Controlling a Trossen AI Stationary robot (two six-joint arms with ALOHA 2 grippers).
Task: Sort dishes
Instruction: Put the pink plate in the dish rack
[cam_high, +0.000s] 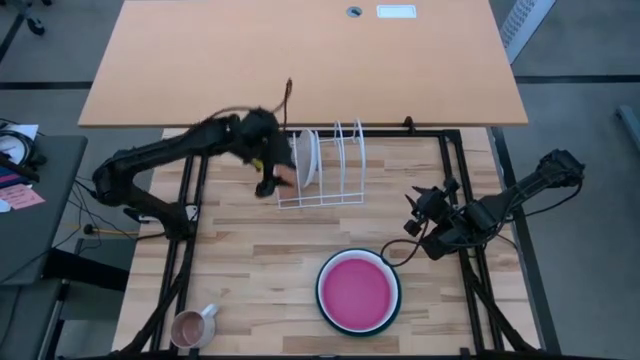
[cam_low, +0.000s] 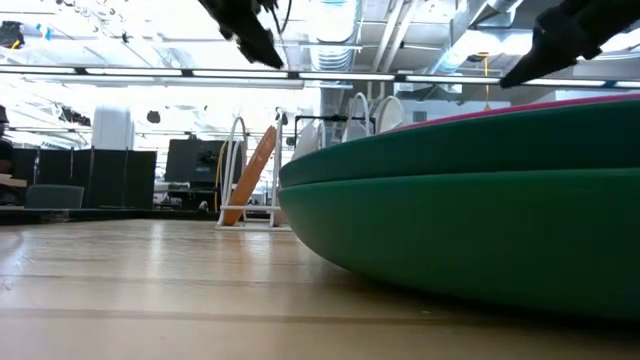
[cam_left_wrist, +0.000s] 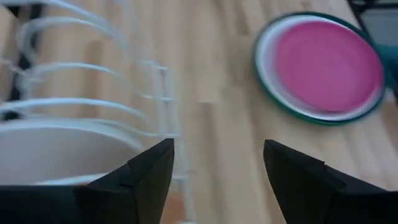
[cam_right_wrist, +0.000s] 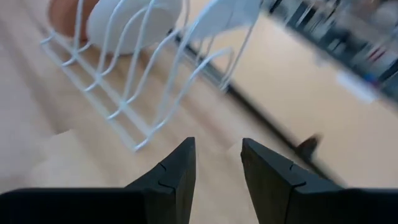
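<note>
Plates partly racked, stack still on table

Plates first: left gripper (cam_left_wrist: 217, 180) hovers with jaws apart and empty over the rack's (cam_high: 335, 170) left end, where a white plate (cam_high: 308, 160) and an orange plate (cam_low: 256, 172) stand in slots. Right gripper (cam_right_wrist: 217, 171), jaws parted and empty, hangs right of the rack. Pink plate (cam_high: 358, 291) tops a white and green stack near the front edge. Mug (cam_high: 192, 326) sits front left

Plates in view — at least five: a white plate (cam_high: 308, 158) and an orange-brown plate (cam_low: 258, 172) standing in the rack, a magenta pink plate (cam_high: 358, 291) stacked on a white plate and a dark green plate (cam_low: 470, 215); one wire rack (cam_high: 335, 170); one mug (cam_high: 192, 326); two arms — two claws.
</note>
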